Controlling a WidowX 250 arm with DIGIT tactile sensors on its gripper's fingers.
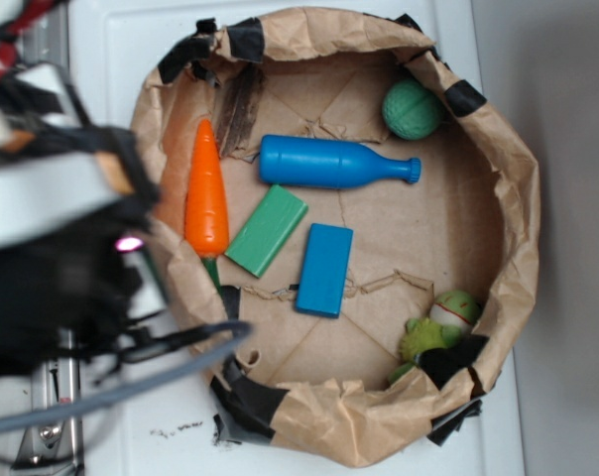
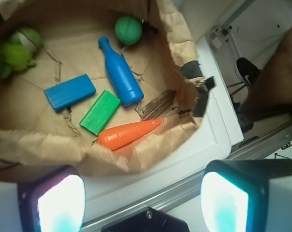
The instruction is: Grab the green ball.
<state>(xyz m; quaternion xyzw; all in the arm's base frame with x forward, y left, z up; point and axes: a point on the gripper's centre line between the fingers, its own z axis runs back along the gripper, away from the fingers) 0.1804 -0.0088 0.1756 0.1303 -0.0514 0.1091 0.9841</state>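
- While the gripper [image 2: 143, 195] hangs outside the crumpled brown paper bowl [image 1: 518, 198], near the rim beside the orange plastic carrot [image 1: 206, 193], the task looks to be at its approach step, with nothing grasped.
- The small ridged teal-green ball [image 1: 412, 108] sits against the far wall, just beyond the neck of the blue plastic bottle [image 1: 329, 164].
- Next, I judge, the arm must cross the bowl, passing over the flat green block [image 1: 267, 230], and descend centred on the ball.
- Its 2 jaws stand wide apart, holding and touching nothing.

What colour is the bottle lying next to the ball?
Blue plastic bottle; clearest in the exterior view.
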